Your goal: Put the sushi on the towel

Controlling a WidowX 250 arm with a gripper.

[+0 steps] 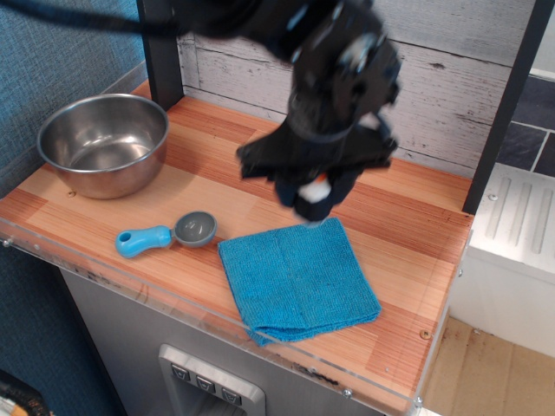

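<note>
The hand grips the sushi above the towel's far edge; next, I judge, lower and release.

My arm comes in from the upper left of the view, black and blurred, and bends down over the middle of the table. The wrist points down at a tilt with the gripper hanging below it. I see the black fingers closed in around the sushi, whose white top shows between them. The fingertips sit just above the far edge of the towel, not touching it.
</note>
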